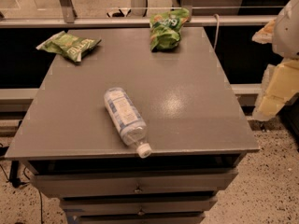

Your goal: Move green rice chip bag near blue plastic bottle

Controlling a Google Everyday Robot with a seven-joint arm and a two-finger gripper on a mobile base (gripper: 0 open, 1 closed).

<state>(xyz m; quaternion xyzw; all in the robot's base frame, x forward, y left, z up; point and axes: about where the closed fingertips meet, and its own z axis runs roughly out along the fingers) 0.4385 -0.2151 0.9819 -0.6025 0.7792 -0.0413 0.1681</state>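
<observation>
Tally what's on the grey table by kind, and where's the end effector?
Green snack bags: 2, bright green rice chip bag, flatter olive-green bag
Clear plastic bottle, pale blue label: 1
Total: 3
End effector: beyond the table's right edge

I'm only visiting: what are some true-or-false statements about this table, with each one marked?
1. The blue plastic bottle stands upright. False: it lies on its side, cap toward the front edge.
2. The green rice chip bag sits at the table's far edge. True.
3. The gripper holds that bag. False: it is off the table's right side, away from the bag.
4. An olive-green bag lies at the far left. True.
</observation>
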